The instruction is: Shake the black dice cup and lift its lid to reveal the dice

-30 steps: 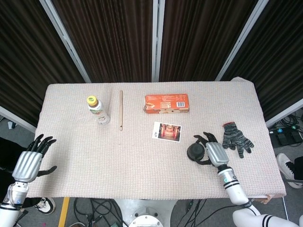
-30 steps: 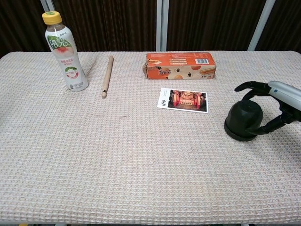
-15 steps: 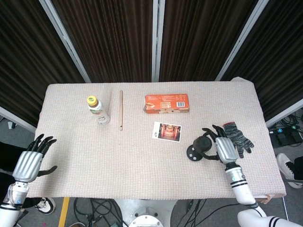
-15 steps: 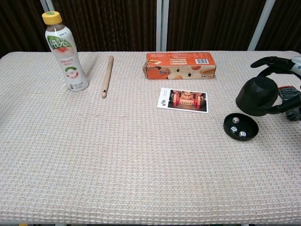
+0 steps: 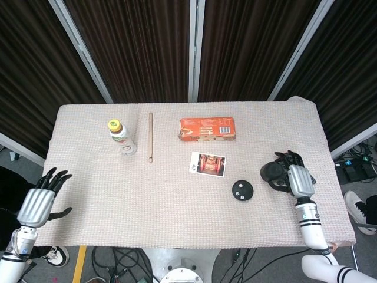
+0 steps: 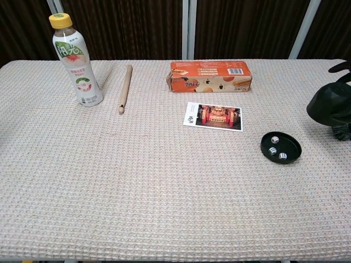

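Dark curtains (image 5: 141,41) back a beige woven tablecloth (image 6: 137,186).

Before me stands a table (image 5: 177,218) covered edge to edge by a beige waffle-weave cloth (image 6: 137,192). Behind it hang dark brown curtains (image 5: 135,41), split by pale metal posts (image 5: 192,50), some upright and some slanting. Below the table's near edge I see grey floor (image 5: 94,259) with a tangle of black cables (image 5: 126,262) and yellow tape (image 5: 79,262). The light is even.
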`<state>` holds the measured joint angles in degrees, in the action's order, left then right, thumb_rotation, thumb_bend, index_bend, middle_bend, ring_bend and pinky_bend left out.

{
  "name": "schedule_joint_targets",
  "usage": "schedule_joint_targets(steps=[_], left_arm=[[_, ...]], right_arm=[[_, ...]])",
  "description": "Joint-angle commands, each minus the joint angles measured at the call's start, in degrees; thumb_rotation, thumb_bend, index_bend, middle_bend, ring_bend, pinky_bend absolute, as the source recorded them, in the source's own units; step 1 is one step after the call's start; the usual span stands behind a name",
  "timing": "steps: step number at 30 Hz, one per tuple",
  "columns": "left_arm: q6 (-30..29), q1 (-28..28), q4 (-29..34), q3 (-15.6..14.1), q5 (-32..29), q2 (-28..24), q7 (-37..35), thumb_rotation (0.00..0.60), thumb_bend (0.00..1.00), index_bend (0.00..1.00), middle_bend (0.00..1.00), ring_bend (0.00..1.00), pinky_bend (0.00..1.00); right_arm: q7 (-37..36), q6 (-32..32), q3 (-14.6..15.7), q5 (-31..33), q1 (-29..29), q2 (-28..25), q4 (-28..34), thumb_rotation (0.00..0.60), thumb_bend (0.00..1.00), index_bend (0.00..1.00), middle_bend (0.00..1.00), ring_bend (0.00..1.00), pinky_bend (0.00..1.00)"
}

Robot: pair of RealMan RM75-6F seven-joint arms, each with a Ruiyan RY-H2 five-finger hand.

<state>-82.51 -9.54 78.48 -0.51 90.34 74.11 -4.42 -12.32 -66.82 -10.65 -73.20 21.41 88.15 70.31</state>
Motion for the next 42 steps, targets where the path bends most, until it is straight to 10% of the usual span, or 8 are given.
schedule_joint_targets(steps=[1, 8, 16, 26, 42], left_arm=[[0.2, 0.0, 0.0, 0.1, -0.2, 0.0, 0.0, 0.6, 0.12, 0.17, 0.12, 0.0, 0.19], [0.6, 0.0, -0.4, 0.1, -0.9, 0.1, 0.2, 0.6, 0.12, 0.17, 0.12, 0.0, 0.19], [0.5, 0.1, -0.5, 0.2, -0.9, 0.1, 0.0, 0.6, 0.12, 0.17, 0.12, 0.0, 0.19], [-0.4, 0.2, 0.7, 0.3, -0.4, -0.3, 0.8, 0.6, 0.12, 0.17, 0.12, 0.0, 0.19], [-1.0, 0.2, -0.3, 1.0, -0.8, 0.3, 0.9, 0.6, 0.12, 0.17, 0.12, 0.0, 0.19]], right_arm=[[-1.2, 0.7, -1.0, -0.3, 1.3, 1.6, -2.1, 0.6, 0.14, 0.18, 0.39, 0.0, 0.0], [-0.5, 4.0, -2.1, 0.0, 4.6, 4.8, -6.4, 0.6, 0.13, 0.14, 0.36, 0.0, 0.0], [-1.7, 3.9, -1.3, -1.7, 4.9, 3.9, -6.1, 0.6, 0.0, 0.0, 0.01, 0.0, 0.0], [-6.7, -5.1, 3.2, -9.7, -0.5, -4.9, 1.2, 0.6, 0.02, 0.0, 0.01, 0.0, 0.0], [17.6, -18.8, 7.6, -9.5, -12.0, -8.0, 4.9, 0.6, 0.12, 0.0, 0.05, 0.0, 0.0]])
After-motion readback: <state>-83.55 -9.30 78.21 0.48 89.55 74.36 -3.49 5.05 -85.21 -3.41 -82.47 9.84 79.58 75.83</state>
